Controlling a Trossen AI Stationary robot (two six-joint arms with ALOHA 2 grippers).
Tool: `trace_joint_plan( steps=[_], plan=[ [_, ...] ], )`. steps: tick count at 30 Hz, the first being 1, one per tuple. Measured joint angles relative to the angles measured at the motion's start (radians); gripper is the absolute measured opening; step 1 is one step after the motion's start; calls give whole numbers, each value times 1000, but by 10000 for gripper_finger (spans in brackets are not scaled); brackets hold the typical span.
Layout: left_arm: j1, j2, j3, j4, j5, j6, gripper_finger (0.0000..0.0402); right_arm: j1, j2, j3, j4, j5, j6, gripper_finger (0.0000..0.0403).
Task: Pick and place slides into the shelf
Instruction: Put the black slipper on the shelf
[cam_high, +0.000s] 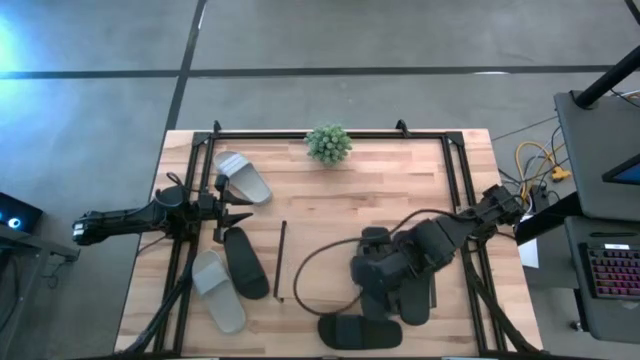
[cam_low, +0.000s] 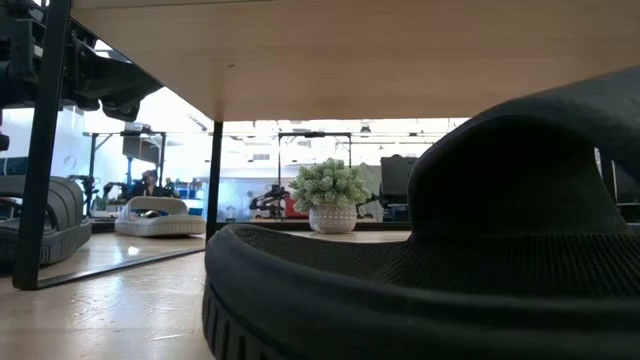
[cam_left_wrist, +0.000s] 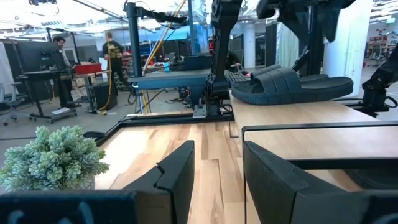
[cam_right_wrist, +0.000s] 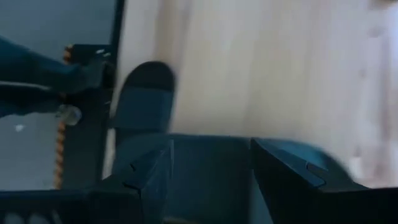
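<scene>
The slides are scattered over the table: a light grey slide (cam_high: 243, 176) lies near the back left, a second grey slide (cam_high: 217, 290) sits at the front left touching a black slide (cam_high: 246, 263), and the other black ones cluster on the shelf (cam_high: 325, 245), one black sandal (cam_high: 358, 331) at its front edge. The right gripper (cam_right_wrist: 209, 171) hovers over that cluster, fingers apart with a dark slide between them, though I cannot tell if they grip it. The left gripper (cam_left_wrist: 214, 180) waits at the left side, fingers parted and empty, pointing across the table toward the shelf.
</scene>
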Motion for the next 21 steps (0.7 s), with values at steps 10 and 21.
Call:
trace_joint_plan(
  steps=[10, 21],
  plan=[
    [0, -1, 0, 0, 0, 0, 123, 76, 0, 0, 0, -43, 91, 205],
    [0, 0, 0, 0, 0, 0, 123, 97, 0, -3, 1, -43, 216, 205]
  ],
)
